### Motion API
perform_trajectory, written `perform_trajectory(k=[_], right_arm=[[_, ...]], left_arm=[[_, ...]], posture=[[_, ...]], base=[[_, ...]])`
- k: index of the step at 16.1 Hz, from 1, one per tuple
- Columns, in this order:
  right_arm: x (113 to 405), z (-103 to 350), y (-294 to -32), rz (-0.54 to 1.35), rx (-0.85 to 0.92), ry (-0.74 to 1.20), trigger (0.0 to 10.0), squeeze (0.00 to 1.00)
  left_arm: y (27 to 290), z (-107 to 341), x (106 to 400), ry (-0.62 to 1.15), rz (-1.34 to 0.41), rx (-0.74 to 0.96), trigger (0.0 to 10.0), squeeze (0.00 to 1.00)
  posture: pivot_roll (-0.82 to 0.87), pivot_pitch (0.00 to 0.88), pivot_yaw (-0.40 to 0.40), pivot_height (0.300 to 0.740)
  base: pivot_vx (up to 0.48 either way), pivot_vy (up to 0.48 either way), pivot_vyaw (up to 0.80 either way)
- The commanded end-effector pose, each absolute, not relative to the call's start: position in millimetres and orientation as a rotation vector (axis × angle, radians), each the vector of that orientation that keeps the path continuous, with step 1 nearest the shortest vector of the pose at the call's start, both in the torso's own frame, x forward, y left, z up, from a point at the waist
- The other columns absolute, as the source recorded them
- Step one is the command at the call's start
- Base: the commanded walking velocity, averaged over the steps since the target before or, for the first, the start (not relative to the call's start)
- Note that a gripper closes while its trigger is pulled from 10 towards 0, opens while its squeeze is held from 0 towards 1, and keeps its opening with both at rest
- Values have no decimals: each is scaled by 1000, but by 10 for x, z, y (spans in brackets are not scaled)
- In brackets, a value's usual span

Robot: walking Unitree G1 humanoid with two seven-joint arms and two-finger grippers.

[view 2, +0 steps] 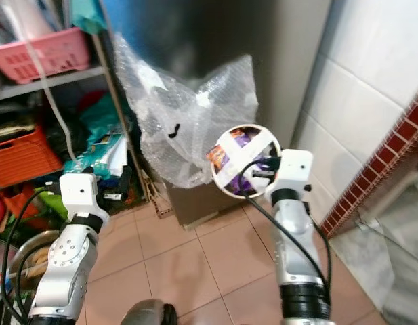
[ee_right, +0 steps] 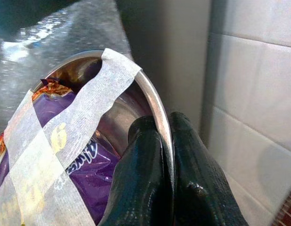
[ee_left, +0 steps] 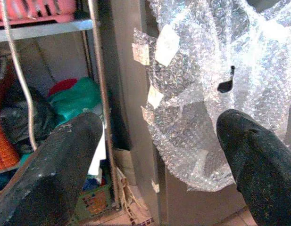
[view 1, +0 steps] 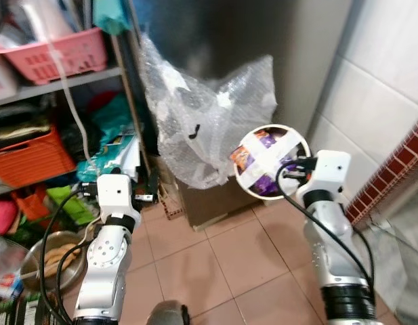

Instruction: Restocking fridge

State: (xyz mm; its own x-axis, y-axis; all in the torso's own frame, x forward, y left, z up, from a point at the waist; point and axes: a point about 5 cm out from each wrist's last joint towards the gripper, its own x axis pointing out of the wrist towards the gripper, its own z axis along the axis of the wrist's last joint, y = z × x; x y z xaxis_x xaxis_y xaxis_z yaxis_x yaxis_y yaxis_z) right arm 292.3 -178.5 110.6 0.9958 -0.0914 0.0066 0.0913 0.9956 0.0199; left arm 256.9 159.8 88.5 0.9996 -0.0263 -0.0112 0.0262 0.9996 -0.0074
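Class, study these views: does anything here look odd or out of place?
Yes. The right gripper pinches the rim of a metal bowl held tipped on edge, its purple packet kept in by crossed strips of tape. Bubble wrap hangs crumpled beside it.

2 steel bowls [view 1: 271, 162], 2 baskets: pink [view 1: 56, 54], orange [view 1: 31, 157].

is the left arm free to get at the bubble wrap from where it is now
Probably yes. The left tool is open with nothing in it, and the bubble wrap hangs straight ahead with nothing between. How far off it is, I cannot tell.
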Motion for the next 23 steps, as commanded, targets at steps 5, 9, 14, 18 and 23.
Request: perform_trajectory(k=[5,9,14,18,23], right_arm=[[2922,1194,-1698,-57,24,-47,10000,0],[2936,1215,-1702,-58,21,-54,10000,0],[2953,1251,-1690,-64,16,-65,10000,0],[2957,1252,-1694,-58,6,-64,10000,0],[2983,1276,-1647,-40,1,-71,10000,0]], left_arm=[[1652,871,2575,25,-20,-4,10000,0],[1659,878,2588,25,-20,-4,10000,0],[1697,900,2618,22,-29,9,10000,0],[1687,923,2631,7,-23,15,10000,0],[1692,950,2652,-10,-2,12,10000,0]], posture=[[30,32,57,740],[31,39,57,740],[52,61,79,740],[54,62,69,740],[52,62,52,740]], base=[[0,480,-350],[0,480,-145],[0,478,-217],[0,238,0],[0,0,0]])
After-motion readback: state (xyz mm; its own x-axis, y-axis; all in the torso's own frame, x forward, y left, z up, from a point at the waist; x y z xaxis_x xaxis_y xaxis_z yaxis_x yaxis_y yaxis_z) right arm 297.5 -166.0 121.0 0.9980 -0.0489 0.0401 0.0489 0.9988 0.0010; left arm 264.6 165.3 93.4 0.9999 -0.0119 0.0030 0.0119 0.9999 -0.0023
